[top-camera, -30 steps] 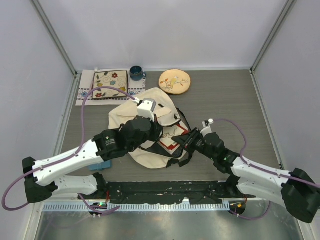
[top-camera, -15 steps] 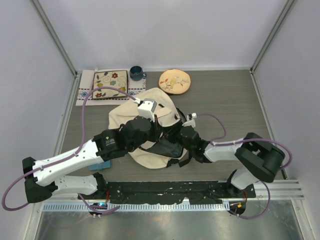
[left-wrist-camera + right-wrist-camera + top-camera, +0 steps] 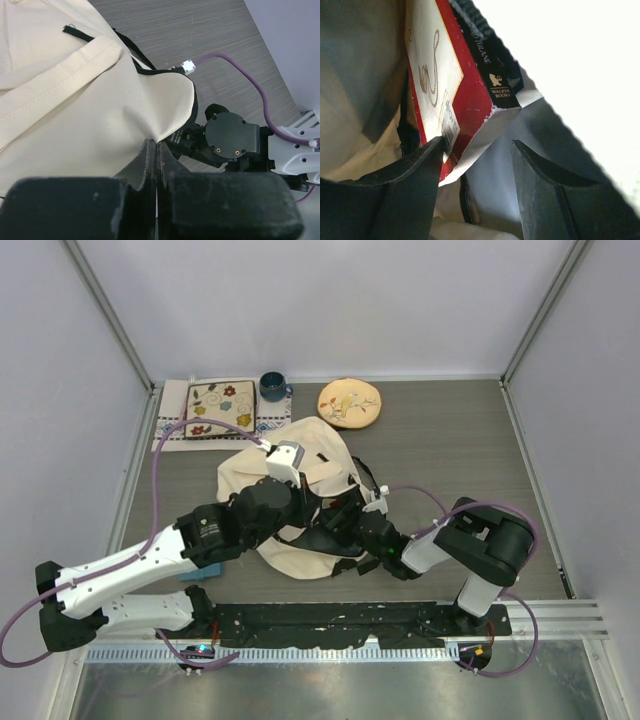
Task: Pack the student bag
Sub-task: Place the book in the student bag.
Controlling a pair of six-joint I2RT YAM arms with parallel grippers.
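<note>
The student bag (image 3: 312,443) lies mid-frame on the bench, its mouth toward the lower right. My left end effector (image 3: 156,150) is pinched tight on the cream flap, lifting the opening. My right end effector (image 3: 479,145) is inside with jaws apart, the red book (image 3: 440,75) leaning on one finger (probably let go, though the view is cramped). I'd hold the flap high and back straight out, clear of the lining. Count: one bag, one book, two plates (image 3: 349,402), one mug (image 3: 272,387).

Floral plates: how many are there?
2. A square floral plate at the far left; a round yellowish floral plate right of the blue mug. The cream fabric backpack could hide more.
</note>
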